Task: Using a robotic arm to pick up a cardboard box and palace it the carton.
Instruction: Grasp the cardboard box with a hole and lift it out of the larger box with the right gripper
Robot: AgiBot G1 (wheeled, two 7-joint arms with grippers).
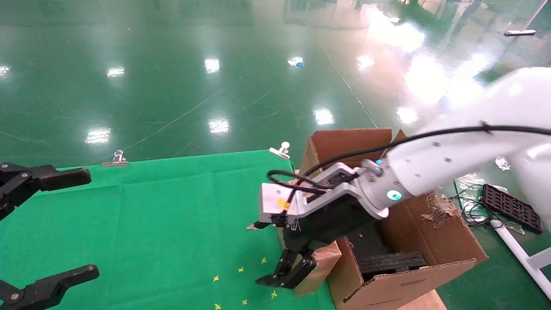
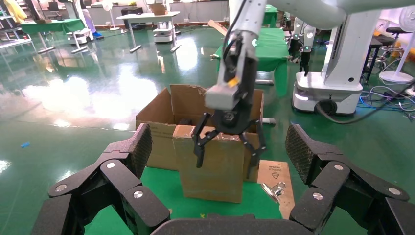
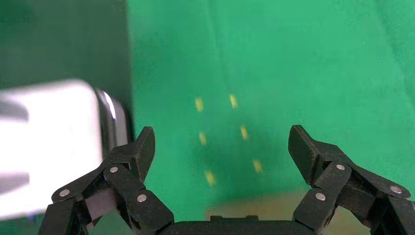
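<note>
Right tool (image 1: 287, 273) hangs spread apart just left of the cardboard box (image 1: 320, 267) at the bench's right edge, beside the carton (image 1: 430, 241). Left tool (image 1: 47, 224) hangs spread apart at the left edge.

floor (image 1: 181, 86): glossy green, lamp glare | cloth (image 1: 150, 224): green, yellow marks, clipped at far edge | clips (image 1: 115, 160) | tables (image 2: 147, 19) at the back, one green-draped | cables (image 2: 386, 98) on floor

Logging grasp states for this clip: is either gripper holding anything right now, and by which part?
Nothing is held. The right gripper hangs open beside the cardboard box, fingers over the cloth; the left gripper waits open, empty.
</note>
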